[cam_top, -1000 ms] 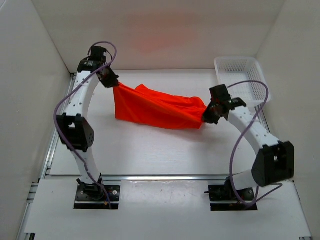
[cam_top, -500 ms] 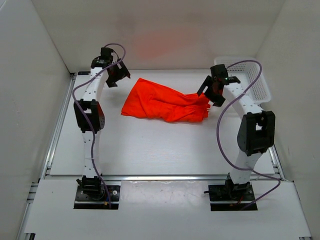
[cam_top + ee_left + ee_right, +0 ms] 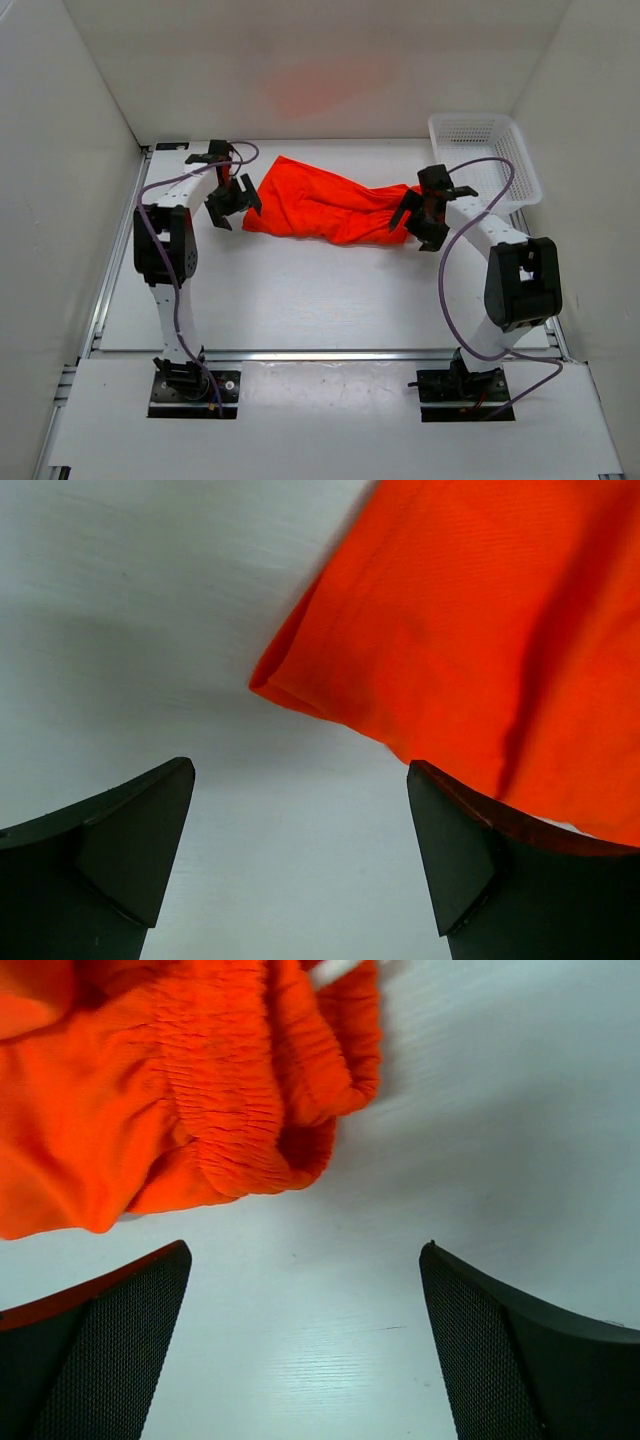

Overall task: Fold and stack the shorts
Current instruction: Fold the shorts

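The bright orange-red shorts (image 3: 325, 205) lie folded lengthwise on the white table, running from back left to right. In the left wrist view a corner of the shorts (image 3: 480, 630) fills the upper right. In the right wrist view the gathered elastic waistband (image 3: 240, 1100) of the shorts is bunched at the top. My left gripper (image 3: 230, 205) is open just left of the fabric's left end, with bare table between its fingers (image 3: 130, 850). At the right end my right gripper (image 3: 418, 218) is open beside the waistband and holds nothing.
A white mesh basket (image 3: 487, 160) stands at the back right corner, just behind the right arm. White walls close in the table on the left, back and right. A metal rail (image 3: 330, 354) runs along the near edge.
Both grippers held the shorts stretched in the air a second ago. They have let go, and the shorts now lie on the table. Both grippers have come down beside its ends.
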{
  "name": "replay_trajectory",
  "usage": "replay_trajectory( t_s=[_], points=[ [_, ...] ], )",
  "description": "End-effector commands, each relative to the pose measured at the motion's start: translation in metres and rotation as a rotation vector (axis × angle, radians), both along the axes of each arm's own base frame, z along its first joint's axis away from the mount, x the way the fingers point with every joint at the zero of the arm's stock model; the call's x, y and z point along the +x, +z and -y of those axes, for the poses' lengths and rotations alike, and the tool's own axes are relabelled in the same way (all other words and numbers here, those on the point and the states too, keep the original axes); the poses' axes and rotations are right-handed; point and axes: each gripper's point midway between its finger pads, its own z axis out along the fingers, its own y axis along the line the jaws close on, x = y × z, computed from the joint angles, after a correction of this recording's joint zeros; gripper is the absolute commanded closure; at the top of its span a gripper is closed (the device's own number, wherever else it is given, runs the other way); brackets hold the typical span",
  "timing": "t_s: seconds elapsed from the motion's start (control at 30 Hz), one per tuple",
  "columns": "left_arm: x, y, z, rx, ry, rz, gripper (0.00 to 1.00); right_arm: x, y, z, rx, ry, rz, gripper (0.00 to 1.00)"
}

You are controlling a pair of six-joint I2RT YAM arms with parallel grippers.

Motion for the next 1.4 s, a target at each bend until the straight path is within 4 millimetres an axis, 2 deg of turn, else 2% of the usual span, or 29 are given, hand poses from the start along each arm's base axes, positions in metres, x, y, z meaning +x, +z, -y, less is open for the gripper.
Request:
replay_trajectory(
  t_s=[0.0, 0.17, 0.27, 0.3, 0.37, 0.43, 0.47, 0.5, 0.53, 0.57, 0.6, 0.7, 0.73, 0.77, 0.8, 0.83, 0.87, 0.93, 0.97, 1.0, 1.1, 1.13, 1.17, 1.2, 1.23, 1.27, 1.3, 1.33, 1.37],
  points=[
    [0.002, -0.020, 0.000, 0.012, 0.015, -0.025, 0.00, 0.020, 0.008, -0.008, 0.074, 0.014, 0.058, 0.00],
    [0.014, -0.030, 0.009, -0.008, 0.009, -0.034, 0.00, 0.036, -0.007, -0.004, 0.144, -0.027, 0.028, 0.00],
    [0.015, -0.041, 0.013, -0.028, 0.001, -0.058, 0.00, 0.047, -0.011, -0.006, 0.154, -0.044, 0.035, 0.00],
    [0.016, -0.038, 0.017, -0.029, -0.008, -0.049, 0.03, 0.046, -0.019, -0.006, 0.150, -0.045, 0.016, 0.00],
    [0.017, -0.046, 0.020, -0.040, 0.002, -0.067, 0.10, 0.050, -0.023, -0.005, 0.146, -0.059, 0.016, 0.00],
    [0.017, -0.054, 0.024, -0.043, 0.008, -0.079, 0.26, 0.051, -0.030, -0.005, 0.145, -0.060, 0.007, 0.02],
    [0.017, -0.054, 0.025, -0.046, 0.018, -0.080, 0.51, 0.055, -0.036, -0.004, 0.137, -0.075, 0.007, 0.04],
    [0.018, -0.057, 0.027, -0.054, 0.016, -0.086, 0.66, 0.056, -0.039, -0.004, 0.136, -0.075, 0.007, 0.07],
    [0.018, -0.057, 0.028, -0.063, 0.013, -0.087, 0.81, 0.055, -0.045, -0.004, 0.133, -0.076, -0.008, 0.17],
    [0.018, -0.057, 0.029, -0.065, 0.021, -0.089, 0.90, 0.059, -0.044, -0.004, 0.134, -0.076, -0.004, 0.25],
    [0.018, -0.056, 0.030, -0.074, 0.019, -0.090, 0.90, 0.060, -0.049, -0.005, 0.133, -0.076, -0.008, 0.42],
    [0.019, -0.044, 0.023, -0.038, 0.031, -0.056, 0.90, 0.064, -0.042, -0.013, 0.138, -0.057, 0.011, 0.72],
    [0.021, -0.039, 0.020, -0.023, 0.046, -0.041, 0.90, 0.068, -0.038, -0.014, 0.140, -0.056, 0.023, 0.89],
    [0.025, -0.023, 0.013, -0.019, 0.061, -0.004, 0.90, 0.074, -0.033, -0.015, 0.144, -0.055, 0.040, 0.96],
    [0.025, -0.019, 0.002, -0.020, 0.084, 0.002, 0.90, 0.073, -0.031, -0.019, 0.140, -0.037, 0.041, 1.00],
    [0.027, -0.010, -0.005, -0.023, 0.099, 0.022, 0.90, 0.074, -0.027, -0.021, 0.149, -0.032, 0.038, 1.00],
    [0.030, 0.009, -0.013, -0.028, 0.117, 0.065, 0.90, 0.084, -0.015, -0.022, 0.152, -0.020, 0.076, 1.00],
    [0.033, 0.030, -0.038, -0.036, 0.156, 0.110, 0.90, 0.086, -0.001, -0.027, 0.149, 0.002, 0.086, 1.00],
    [0.033, 0.050, -0.043, -0.050, 0.167, 0.146, 0.90, 0.095, 0.014, -0.027, 0.143, 0.012, 0.126, 1.00],
    [0.034, 0.057, -0.058, -0.044, 0.185, 0.165, 0.90, 0.094, 0.018, -0.027, 0.136, 0.023, 0.124, 1.00],
    [0.026, 0.084, -0.075, -0.057, 0.208, 0.205, 0.90, 0.093, 0.036, -0.036, 0.139, 0.054, 0.153, 1.00],
    [0.015, 0.076, -0.074, -0.052, 0.198, 0.177, 0.90, 0.092, 0.042, -0.038, 0.129, 0.070, 0.171, 1.00],
    [0.008, 0.083, -0.079, -0.051, 0.209, 0.190, 0.90, 0.089, 0.040, -0.038, 0.127, 0.069, 0.159, 1.00],
    [0.001, 0.080, -0.080, -0.042, 0.213, 0.178, 0.90, 0.081, 0.043, -0.040, 0.122, 0.088, 0.157, 1.00],
    [-0.016, 0.064, -0.083, -0.037, 0.218, 0.127, 0.90, 0.074, 0.041, -0.041, 0.112, 0.093, 0.144, 1.00],
    [-0.027, 0.066, -0.085, -0.024, 0.223, 0.127, 0.90, 0.068, 0.039, -0.039, 0.107, 0.101, 0.138, 1.00],
    [-0.038, 0.060, -0.085, -0.016, 0.227, 0.107, 0.90, 0.050, 0.032, -0.038, 0.090, 0.107, 0.107, 1.00],
    [-0.059, 0.039, -0.083, -0.015, 0.228, 0.046, 0.90, 0.038, 0.027, -0.040, 0.087, 0.118, 0.089, 1.00],
    [-0.073, 0.041, -0.082, -0.015, 0.228, 0.048, 0.90, 0.017, 0.016, -0.032, 0.068, 0.112, 0.053, 1.00]
  ],
)
